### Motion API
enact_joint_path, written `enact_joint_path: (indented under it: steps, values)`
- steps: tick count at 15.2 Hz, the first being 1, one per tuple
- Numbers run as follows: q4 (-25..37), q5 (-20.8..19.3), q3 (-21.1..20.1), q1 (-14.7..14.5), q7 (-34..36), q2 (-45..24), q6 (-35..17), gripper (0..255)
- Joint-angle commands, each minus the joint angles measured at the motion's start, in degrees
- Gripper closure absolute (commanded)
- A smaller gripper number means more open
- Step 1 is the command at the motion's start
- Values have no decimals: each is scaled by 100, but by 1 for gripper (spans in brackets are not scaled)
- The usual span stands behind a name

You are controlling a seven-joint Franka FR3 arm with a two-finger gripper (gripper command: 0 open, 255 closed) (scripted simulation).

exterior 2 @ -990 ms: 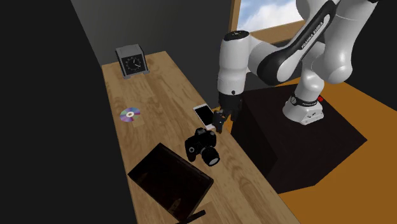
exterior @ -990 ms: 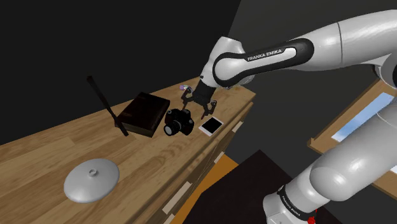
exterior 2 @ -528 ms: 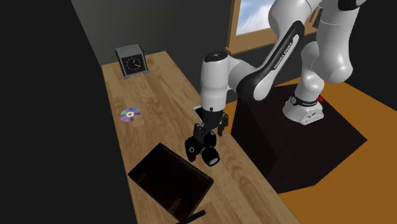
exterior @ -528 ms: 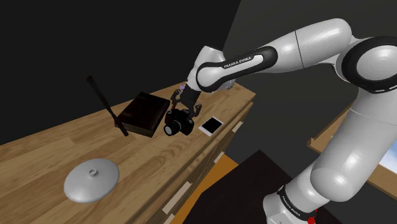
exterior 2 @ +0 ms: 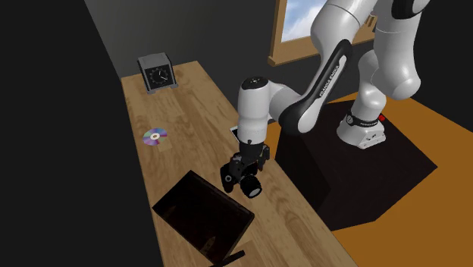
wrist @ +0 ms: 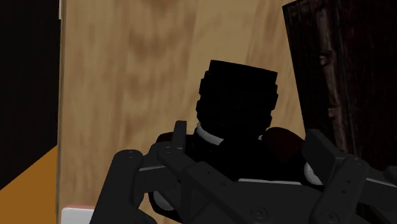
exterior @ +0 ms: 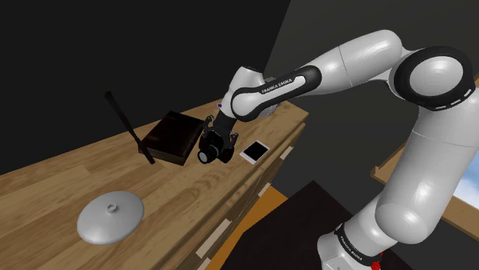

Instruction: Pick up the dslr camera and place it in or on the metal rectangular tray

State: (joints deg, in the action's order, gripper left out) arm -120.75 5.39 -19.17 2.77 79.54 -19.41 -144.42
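- Camera (exterior: 215, 148): one, black, standing on the wood counter (exterior: 61, 180) near its edge. In the shoulder view it sits just right of the tray (exterior: 175, 138), with the phone (exterior: 254, 151) near on its right.
- Gripper (exterior: 216, 134): one, black, low over the camera. Its fingers (wrist: 130, 175) stand wide apart, one at each side of the camera body. Whether they touch it cannot be told.
- Tray: one, dark, rectangular, lying flat on the counter.
- Phone: one, white-edged with a dark screen, lying flat.
- Shoulder view adds:
  - one grey round lid (exterior: 110, 217) with a small knob, near left on the counter, well apart from the camera;
  - one thin black rod (exterior: 127, 126), tilted, its lower end at the tray's left corner.
- Second exterior view adds:
  - one grey clock (exterior 2: 158, 74) at the counter's far end;
  - one shiny disc (exterior 2: 155, 136), flat, between the clock and the camera;
  - the black stand (exterior 2: 364, 182) on an orange floor (exterior 2: 424, 205);
  - one window (exterior 2: 303, 23) far right.
- Wrist view adds: the ridged lens barrel jutting out beyond the fingers, and the tray's edge close beside the camera.
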Motion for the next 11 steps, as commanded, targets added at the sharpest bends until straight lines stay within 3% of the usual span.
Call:
enact_joint_path:
  steps: [1,6,7,11]
  values:
    - [0,-7,5,-4,1,-25,-26,0]
    - [0,-7,4,-4,2,-24,-26,0]
    - [0,-7,4,-4,2,-24,-26,255]
    - [2,-8,5,-3,0,-27,-25,255]
